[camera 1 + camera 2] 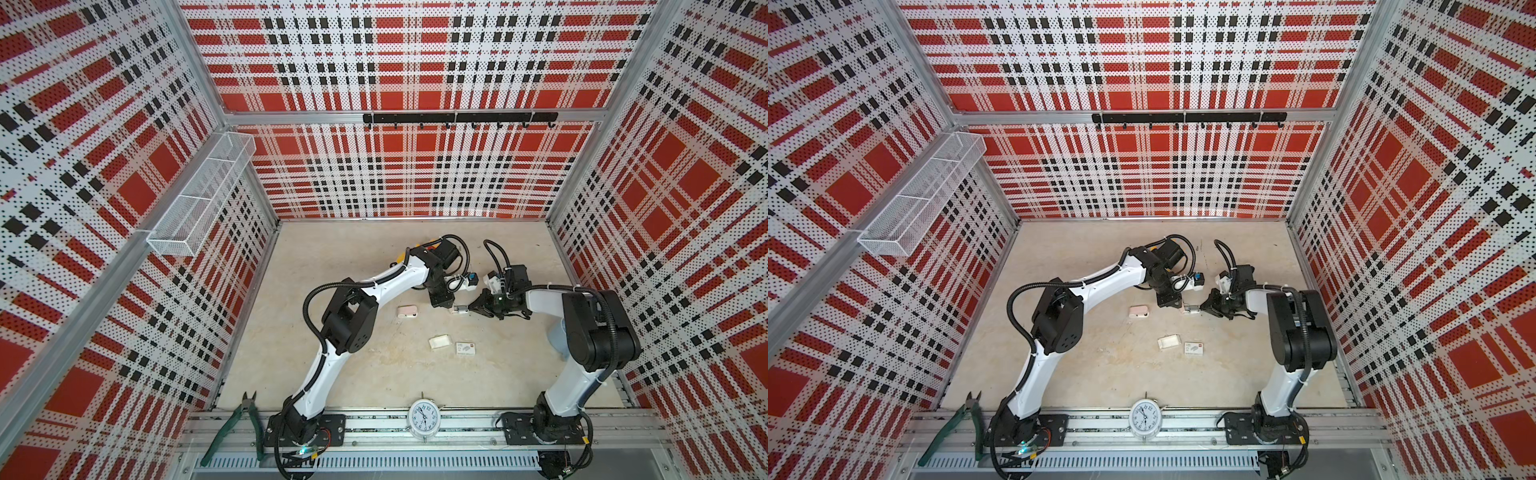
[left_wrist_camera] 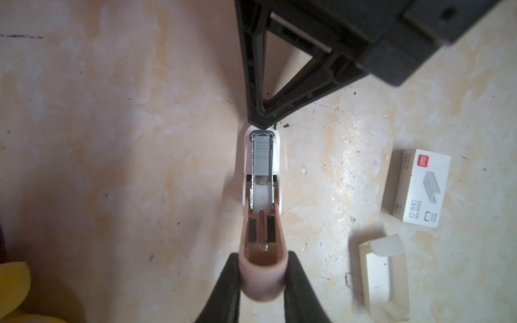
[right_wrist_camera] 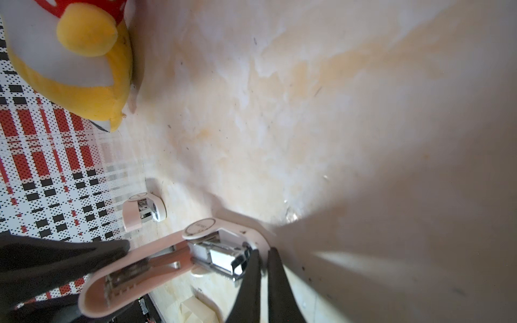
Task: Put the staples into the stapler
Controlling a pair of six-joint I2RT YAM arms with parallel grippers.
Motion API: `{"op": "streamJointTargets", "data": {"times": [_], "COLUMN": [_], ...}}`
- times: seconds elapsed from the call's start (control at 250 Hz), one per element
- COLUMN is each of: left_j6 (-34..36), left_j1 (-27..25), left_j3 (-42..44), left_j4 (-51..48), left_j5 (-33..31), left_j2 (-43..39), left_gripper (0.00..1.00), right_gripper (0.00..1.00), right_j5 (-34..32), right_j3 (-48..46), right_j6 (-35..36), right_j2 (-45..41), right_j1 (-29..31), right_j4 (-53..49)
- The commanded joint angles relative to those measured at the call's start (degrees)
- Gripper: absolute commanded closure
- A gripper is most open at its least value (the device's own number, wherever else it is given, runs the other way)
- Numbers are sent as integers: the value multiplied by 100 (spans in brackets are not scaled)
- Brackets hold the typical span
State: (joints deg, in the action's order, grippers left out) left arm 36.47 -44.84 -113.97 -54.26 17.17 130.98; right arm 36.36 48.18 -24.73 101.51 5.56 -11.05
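Spanning the cell floor, the beige counter (image 1: 374, 374) is seen in both top views, with both arms bent toward a spot just 3 o'clock of its centre. On the front rail, green pliers (image 1: 237, 428) are laid at 7 o'clock and a white alarm clock (image 1: 423, 417) is stood at 6 o'clock.

The left end effector (image 2: 263, 257) is clamped on the pink lid of the stapler (image 2: 261, 201), which is held with the lid swung open. Its fingers (image 2: 230, 276) are pressed against either side of that lid. The right end effector (image 3: 263, 253) is closed to a narrow slit, and its tips are set against the front end of the stapler's metal channel.

A spare stapler (image 1: 408, 312) is found on the counter at 9 o'clock of the held one, well apart from it. At 6 o'clock of the held stapler a white box (image 1: 465, 349) is placed, with an open tray (image 1: 439, 342) just beside it at 9 o'clock. The staples (image 2: 263, 152) are seated in the channel, lying at its front end.
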Motion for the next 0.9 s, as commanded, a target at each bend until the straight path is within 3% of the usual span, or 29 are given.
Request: {"op": "streamJointTargets", "data": {"times": [0.0,0.456,0.756,0.896], "left_j6": [19,-4,-41,-48], "left_j1": [-122,-145,-157,-157], "left_j3": [-171,-205,-219,-170], "left_j4": [47,89,151,170], "left_j5": [165,151,168,125], "left_j2": [251,303,297,251], "left_gripper": [74,68,69,61], "right_gripper": [91,91,92,92], "right_j5": [-102,-94,-89,-101], "right_j3": [-1,6,8,15], "right_j6": [128,110,108,112], "right_j2": [114,123,120,114], "right_j1": [77,86,94,94], "right_j4": [94,112,116,104]}}
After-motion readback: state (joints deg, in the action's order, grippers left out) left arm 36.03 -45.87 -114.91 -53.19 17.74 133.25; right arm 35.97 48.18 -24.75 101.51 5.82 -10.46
